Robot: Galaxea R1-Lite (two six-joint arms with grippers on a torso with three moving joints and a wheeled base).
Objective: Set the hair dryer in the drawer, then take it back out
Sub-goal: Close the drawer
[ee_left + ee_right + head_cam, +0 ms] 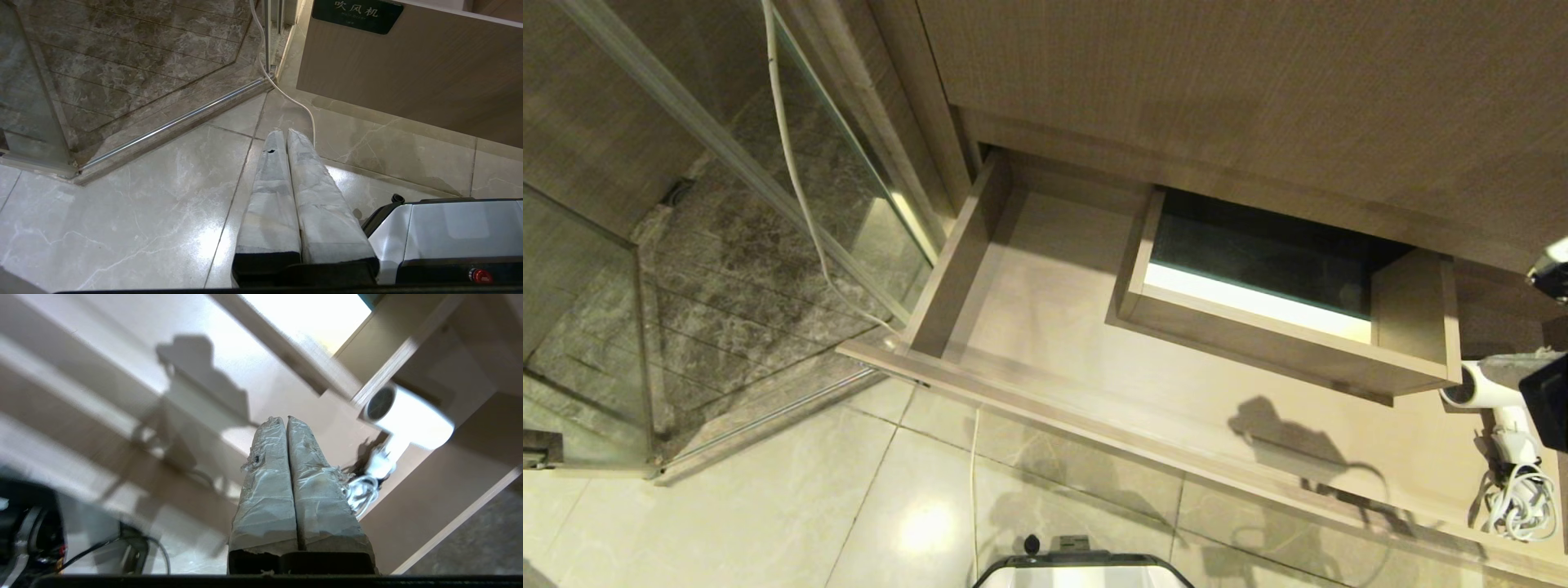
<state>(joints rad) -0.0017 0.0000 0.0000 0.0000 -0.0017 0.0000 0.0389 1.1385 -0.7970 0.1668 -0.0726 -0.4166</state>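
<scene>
**Clerk:** Hair dryer (pixel 1480 390), one item, white, grey grille end. It lies at the far right end of the open drawer (pixel 1045 327), just beside the boxed cutout (pixel 1282 327), its bundled cord (pixel 1521 498) trailing from the handle.

**Checker:** Held?

**Clerk:** No. The right gripper (pixel 286 421) has its padded fingers pressed together on nothing and sits clear of the dryer. The left gripper (pixel 284 134), likewise closed and empty, hangs parked over the floor.

**Checker:** Step in hand?

**Clerk:** Likely the taking out. The robot would do well to part the fingers first, come down over the barrel or handle, and lift straight (the cord may snag on the cutout's corner).

**Checker:** Surroundings?

**Clerk:** Drawer bottom: smooth pale wood grain, strongly shadowed. Floor (pixel 163 212): glossy marble tile. Glass shower enclosure (pixel 645 245) to the robot's left, with a white cable (pixel 792 163) running down past it.
</scene>
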